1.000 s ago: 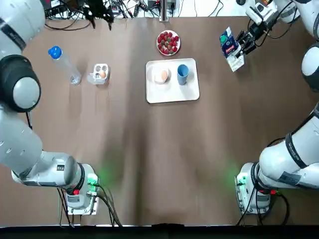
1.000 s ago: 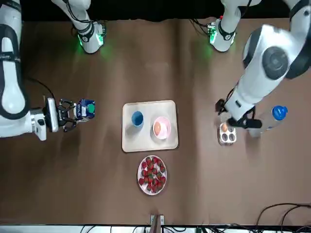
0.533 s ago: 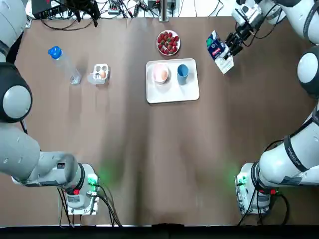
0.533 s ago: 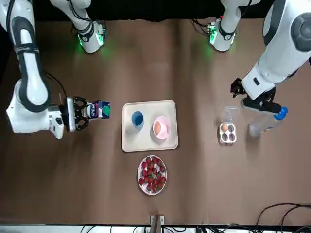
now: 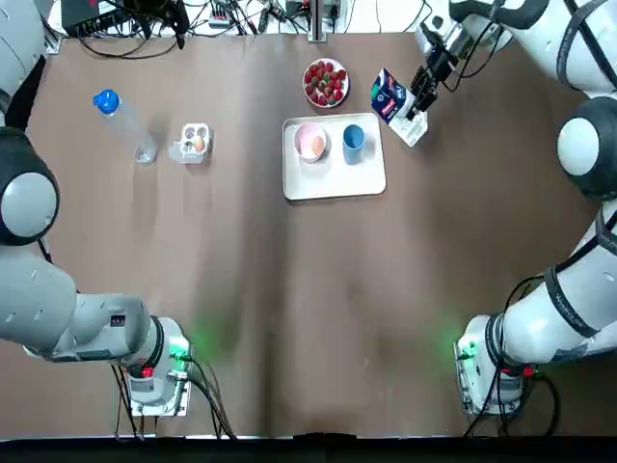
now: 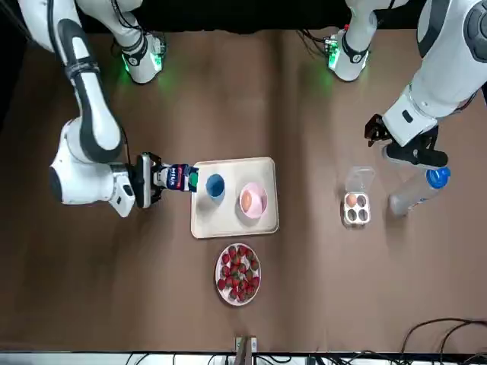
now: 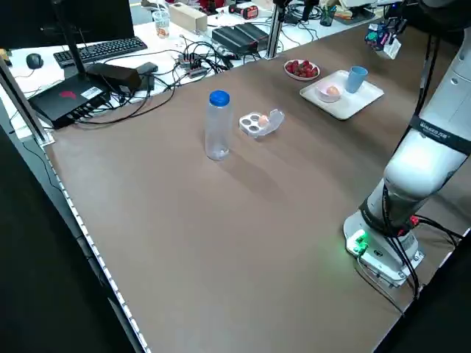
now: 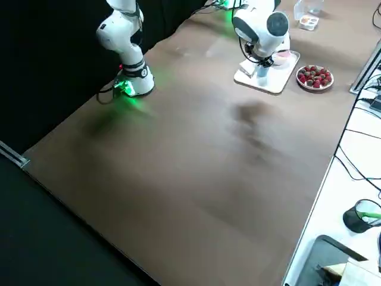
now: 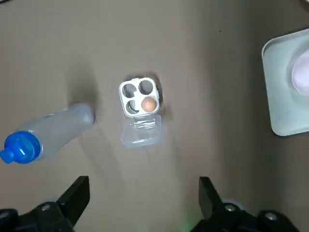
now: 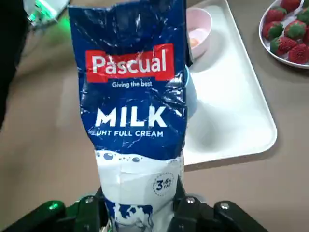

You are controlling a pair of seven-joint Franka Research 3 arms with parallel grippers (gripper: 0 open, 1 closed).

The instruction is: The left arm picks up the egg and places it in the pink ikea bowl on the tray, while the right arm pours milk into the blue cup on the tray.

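While the right end effector (image 6: 161, 179) is clamped on the lower end of the milk carton (image 10: 135, 96), the carton leans over toward the tray (image 5: 337, 181), its top just beside the blue cup (image 5: 354, 140). Treat that carton as soft: its walls look creased, so a harder squeeze would probably buckle them and push milk out early. I judge the load will shift toward the spout as you tip it, so keep the hold low and firm and rotate slowly. The cup looks light and could tip if the carton nudges its rim; keep the two apart.

An egg (image 5: 314, 145) already sits in the pink bowl (image 5: 307, 141) on the tray, next to the cup. The left end effector (image 9: 143, 182) hangs above the surface with its fingers spread wide and holding nothing, over the clear egg box (image 9: 137, 96), where another egg (image 9: 148, 104) rests in one pocket. Should you go for that one, expect it to be smooth and brittle: close across its middle with light force. The plastic bottle (image 5: 123, 125) stands just beside the box, so come down clear of it.
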